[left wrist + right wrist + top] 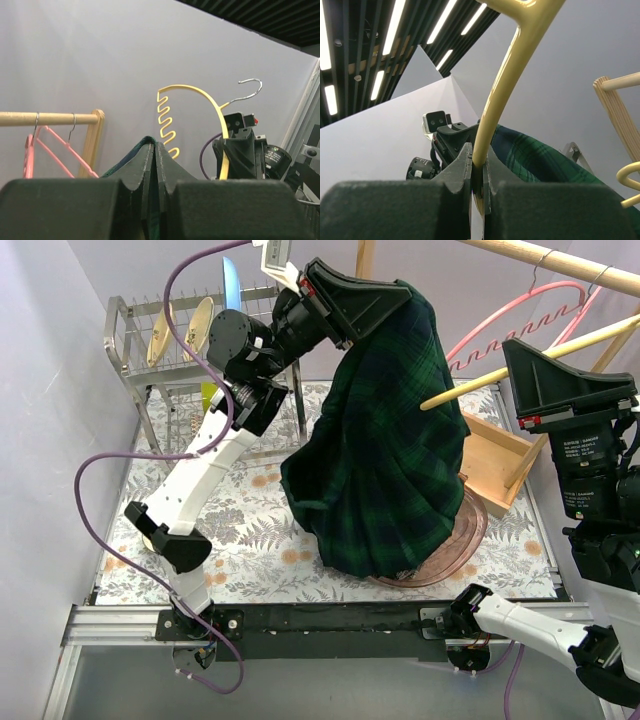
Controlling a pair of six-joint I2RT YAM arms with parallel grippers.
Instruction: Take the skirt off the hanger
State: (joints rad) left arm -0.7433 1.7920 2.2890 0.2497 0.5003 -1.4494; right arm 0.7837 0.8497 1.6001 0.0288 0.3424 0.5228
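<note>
The dark green and navy plaid skirt hangs from my left gripper, which is shut on its top edge, high over the table. The hem hangs free above the table. In the left wrist view the cloth shows between the closed fingers. My right gripper is shut on the yellow hanger, to the right of the skirt. In the left wrist view the hanger looks bare. In the right wrist view the hanger's bar runs up from the shut gripper, with the skirt behind.
A dish rack with plates stands at the back left. A wooden rail with pink hangers crosses the back right. A wooden box and a round brown tray lie right of the skirt on the floral mat.
</note>
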